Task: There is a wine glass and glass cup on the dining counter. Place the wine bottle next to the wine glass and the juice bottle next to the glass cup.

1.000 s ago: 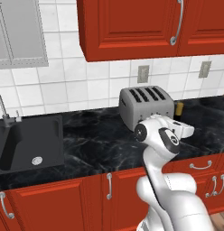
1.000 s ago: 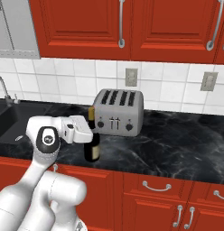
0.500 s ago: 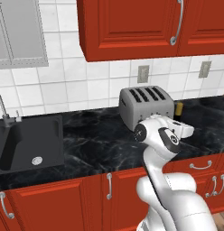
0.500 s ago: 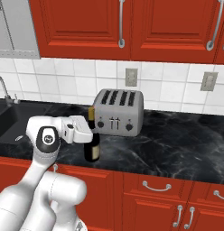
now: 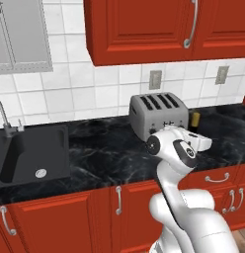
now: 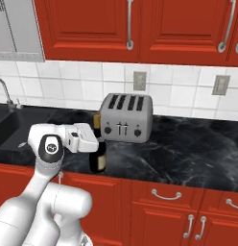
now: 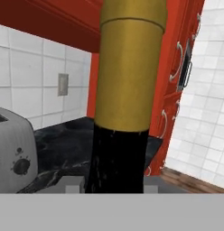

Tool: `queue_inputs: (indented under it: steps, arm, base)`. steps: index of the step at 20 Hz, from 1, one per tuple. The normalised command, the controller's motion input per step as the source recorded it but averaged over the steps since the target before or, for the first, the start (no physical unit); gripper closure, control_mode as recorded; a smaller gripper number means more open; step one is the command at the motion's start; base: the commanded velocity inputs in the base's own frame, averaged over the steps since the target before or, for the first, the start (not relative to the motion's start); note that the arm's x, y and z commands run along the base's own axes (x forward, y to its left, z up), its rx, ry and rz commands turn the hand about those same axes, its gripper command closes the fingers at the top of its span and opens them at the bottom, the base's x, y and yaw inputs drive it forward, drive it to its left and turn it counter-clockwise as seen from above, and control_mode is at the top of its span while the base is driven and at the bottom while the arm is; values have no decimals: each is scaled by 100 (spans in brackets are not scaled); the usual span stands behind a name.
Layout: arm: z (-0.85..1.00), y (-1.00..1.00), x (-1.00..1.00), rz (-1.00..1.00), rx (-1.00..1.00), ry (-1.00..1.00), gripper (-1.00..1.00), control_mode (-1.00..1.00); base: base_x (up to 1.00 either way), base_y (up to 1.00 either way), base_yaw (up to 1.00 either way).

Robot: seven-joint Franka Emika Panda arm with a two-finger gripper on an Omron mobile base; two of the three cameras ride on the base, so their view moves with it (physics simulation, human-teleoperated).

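The wine bottle [image 6: 98, 158], slim and near-black with a gold-yellow top [image 6: 97, 120], stands upright by the front edge of the red-cabinet wall counter, just left of the toaster. My gripper [image 6: 96, 142] is shut on its neck from the left. The left base view shows just the bottle's gold top [image 5: 194, 118] behind my arm. In the hand view the gold neck [image 7: 129, 67] and black shoulder rise straight up between my fingertips. Whether the bottle's base touches the counter I cannot tell. The wine glass, glass cup, juice bottle and dining counter are out of view.
A silver four-slot toaster [image 6: 126, 117] stands close behind and right of the bottle. A black sink [image 5: 30, 155] with a faucet [image 5: 3, 116] lies to the left. Red upper cabinets [image 6: 130, 29] hang above. Black marble counter [image 6: 188, 153] stretches right.
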Motion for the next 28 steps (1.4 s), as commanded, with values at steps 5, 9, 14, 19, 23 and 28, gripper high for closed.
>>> queue_inputs:
  steps: [5, 9, 14, 19, 23, 28]
  arm:
    - [0, 0, 0, 0, 0, 0, 100, 100]
    - [0, 0, 0, 0, 0, 0, 100, 100]
    - [0, 0, 0, 0, 0, 0, 100, 100]
    - [0, 0, 0, 0, 0, 0, 100, 100]
    - [0, 0, 0, 0, 0, 0, 100, 100]
    - [0, 0, 0, 0, 0, 0, 100, 100]
  base:
    - [-58, 9, -2]
    - [-75, 0, -3]
    - [-22, 11, -72]
    - [0, 10, -92]
    - [0, 8, -94]
    - [0, 8, -96]
